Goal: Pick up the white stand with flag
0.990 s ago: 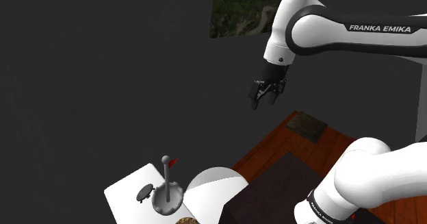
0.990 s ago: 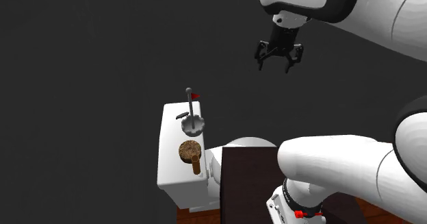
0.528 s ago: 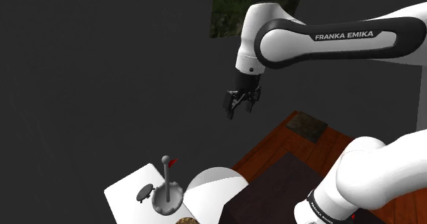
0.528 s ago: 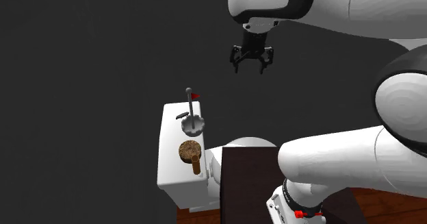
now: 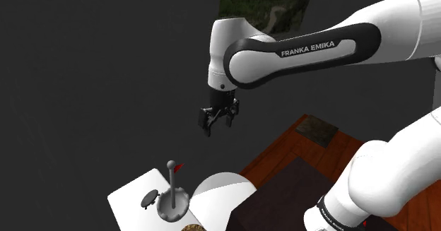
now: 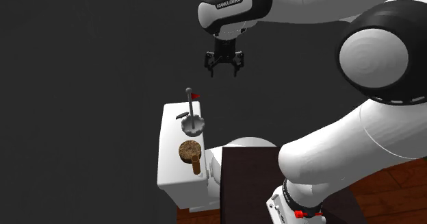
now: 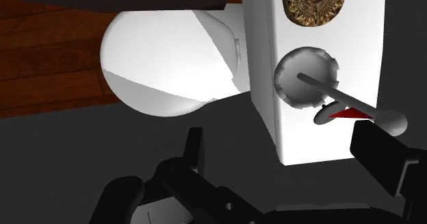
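Observation:
The stand with flag [image 5: 173,202] is a round grey base with a thin upright pole and a small red flag. It sits on a white toilet tank lid [image 5: 132,193]. In the second exterior view the stand [image 6: 192,123] is at the lid's [image 6: 170,142] far end. My gripper [image 5: 218,126] hangs open in the air, well above the stand and toward the shoulder view's right. In the second exterior view the gripper [image 6: 224,70] is above and right of the flag. Through the wrist camera the stand [image 7: 306,75] lies ahead between my spread fingers [image 7: 195,151].
A round brown object [image 6: 189,149] sits on the same lid nearer the stand box. A white toilet bowl [image 7: 164,58] adjoins the tank. Wooden floor [image 5: 311,152] with a small mat [image 5: 316,129] lies beyond. The dark stand box [image 6: 246,188] is beside the bowl.
The arm has swung toward the shoulder view's left, carrying the gripper left and somewhat lower, closer to above the tank. The fingers stay open. The stand has not moved.

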`<state>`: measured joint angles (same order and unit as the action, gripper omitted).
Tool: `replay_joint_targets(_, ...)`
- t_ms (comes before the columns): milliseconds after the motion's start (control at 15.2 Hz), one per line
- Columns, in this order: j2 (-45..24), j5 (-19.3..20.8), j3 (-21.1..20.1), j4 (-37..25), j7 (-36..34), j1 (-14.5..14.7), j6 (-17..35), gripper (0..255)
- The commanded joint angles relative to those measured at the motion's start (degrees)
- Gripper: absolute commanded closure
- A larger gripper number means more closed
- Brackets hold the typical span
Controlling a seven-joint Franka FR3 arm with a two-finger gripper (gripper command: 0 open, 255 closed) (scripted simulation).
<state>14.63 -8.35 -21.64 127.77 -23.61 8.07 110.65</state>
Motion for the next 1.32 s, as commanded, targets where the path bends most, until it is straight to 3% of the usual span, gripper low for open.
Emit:
replay_joint_targets(0, -3.75, 1.01, -1.83, -2.06, -1.91, 0.62, 1.41, 0)
replay_joint_targets(396, -16.69, 6.66, -6.23, -10.91, -8.44, 3.09, 3.73, 0)
replay_joint_targets(726, -28.12, 12.77, -7.9, -20.09, -13.82, 7.02, 3.71, 0)
replay_joint_targets(1254, -31.29, 14.58, -7.28, -17.8, -14.89, 7.8, 8.75, 0)
